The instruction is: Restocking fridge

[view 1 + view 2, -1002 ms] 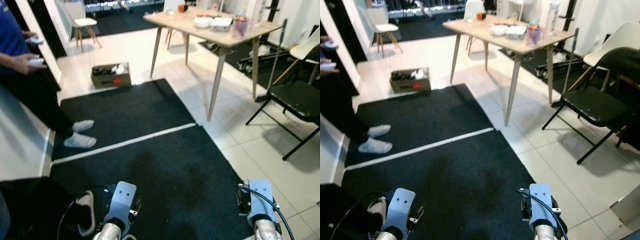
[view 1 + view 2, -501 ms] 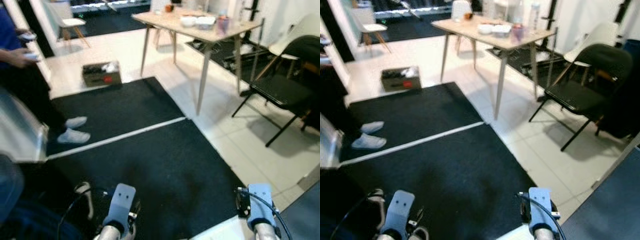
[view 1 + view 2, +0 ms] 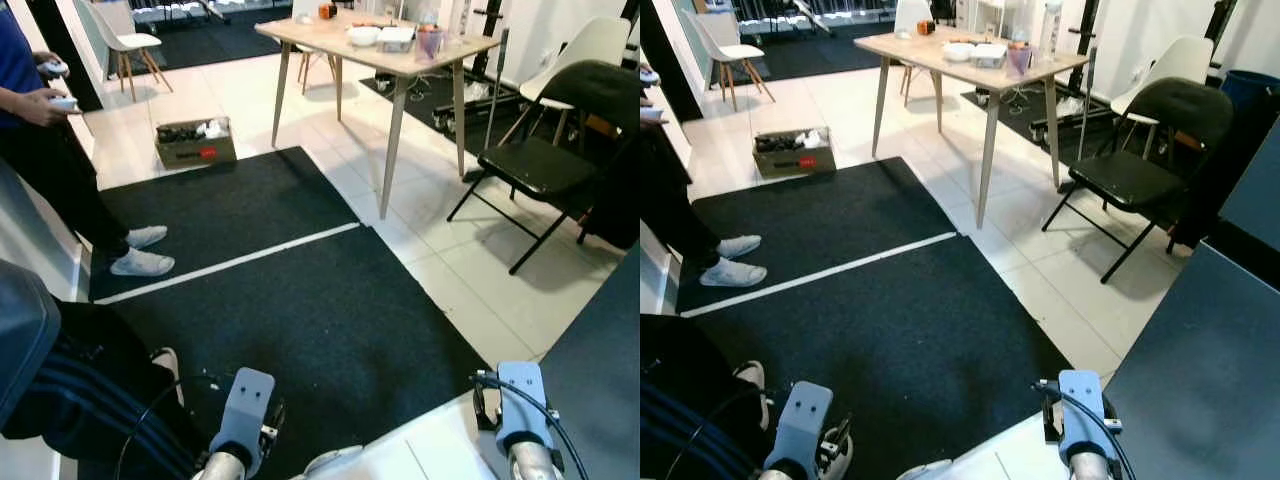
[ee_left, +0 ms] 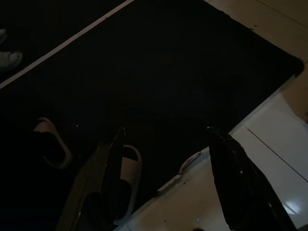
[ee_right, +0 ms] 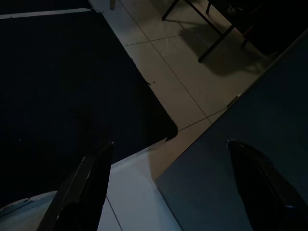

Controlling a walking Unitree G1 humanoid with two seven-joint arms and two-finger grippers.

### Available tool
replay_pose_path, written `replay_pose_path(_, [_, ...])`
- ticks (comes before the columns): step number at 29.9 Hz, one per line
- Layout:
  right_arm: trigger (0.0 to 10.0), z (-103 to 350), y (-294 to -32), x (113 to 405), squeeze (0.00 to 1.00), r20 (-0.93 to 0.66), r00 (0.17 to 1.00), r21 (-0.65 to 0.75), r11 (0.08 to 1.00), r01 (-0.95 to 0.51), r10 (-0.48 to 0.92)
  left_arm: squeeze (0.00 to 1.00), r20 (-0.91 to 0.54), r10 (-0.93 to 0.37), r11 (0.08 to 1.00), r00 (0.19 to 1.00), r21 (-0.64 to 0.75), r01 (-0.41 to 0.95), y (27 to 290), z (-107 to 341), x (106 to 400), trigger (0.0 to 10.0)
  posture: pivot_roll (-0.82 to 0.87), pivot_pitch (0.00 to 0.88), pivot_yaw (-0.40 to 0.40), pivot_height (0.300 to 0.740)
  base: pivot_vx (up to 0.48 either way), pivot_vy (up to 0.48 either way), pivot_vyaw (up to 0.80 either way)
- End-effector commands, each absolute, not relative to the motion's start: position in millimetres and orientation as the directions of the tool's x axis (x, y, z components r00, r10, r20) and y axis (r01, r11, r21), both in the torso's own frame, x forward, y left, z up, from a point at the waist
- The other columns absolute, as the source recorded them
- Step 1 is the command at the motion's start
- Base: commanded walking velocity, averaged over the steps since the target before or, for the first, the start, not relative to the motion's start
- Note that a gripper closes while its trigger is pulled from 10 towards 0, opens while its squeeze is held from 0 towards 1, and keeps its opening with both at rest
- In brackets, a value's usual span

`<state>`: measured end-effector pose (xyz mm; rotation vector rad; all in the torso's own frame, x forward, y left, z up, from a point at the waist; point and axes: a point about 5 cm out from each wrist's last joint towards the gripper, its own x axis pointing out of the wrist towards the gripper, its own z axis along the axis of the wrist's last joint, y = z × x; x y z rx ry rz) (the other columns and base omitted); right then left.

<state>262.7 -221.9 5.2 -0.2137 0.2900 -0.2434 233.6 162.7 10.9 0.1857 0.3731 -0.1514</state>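
Black carpet is spread over the floor under both grippers, which are hung low with nothing held. The left gripper is seen with fingers spread wide over a slipper; the right gripper is spread too, near a dark grey panel, possibly the fridge door. A wooden table is set further off, with a person at the left.

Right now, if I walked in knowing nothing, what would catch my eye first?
Probably the wide black floor mat with a white stripe across the floor's middle, with a person in white shoes standing at its left edge. Beyond it stands a light wooden table on slanted legs, a black folding chair to its right, and a small open cardboard box to its left.
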Motion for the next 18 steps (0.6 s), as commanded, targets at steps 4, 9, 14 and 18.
replay_pose_path(4, [10.0,3.3,-222.7,260.3,0.00,-0.262,0.926,-0.237,0.948,0.210,-0.271,0.00,-0.393,-0.109,0.972,0.913,0.152,0.181,163.8,6.9,230.4,10.0,-0.08,0.109,0.034,0.740,0.000,0.000,0.00])
replay_pose_path(9, [10.0,3.4,-222.7,260.4,0.00,-0.262,0.926,-0.237,0.948,0.210,-0.271,0.00,-0.395,-0.108,0.972,0.913,0.151,0.180,163.7,6.7,230.3,10.0,-0.08,0.110,0.032,0.740,0.000,0.000,0.00])
replay_pose_path(14, [10.0,3.4,-222.8,260.3,0.00,-0.262,0.926,-0.238,0.948,0.210,-0.271,0.00,-0.393,-0.107,0.973,0.913,0.148,0.178,163.5,6.7,230.2,10.0,-0.08,0.110,0.032,0.740,0.000,0.000,0.00])
replay_pose_path(18, [10.0,3.3,-222.7,260.1,0.00,-0.262,0.926,-0.237,0.948,0.210,-0.271,0.00,-0.393,-0.106,0.974,0.913,0.145,0.175,163.5,6.5,230.1,10.0,-0.08,0.109,0.031,0.740,0.000,0.000,0.00])
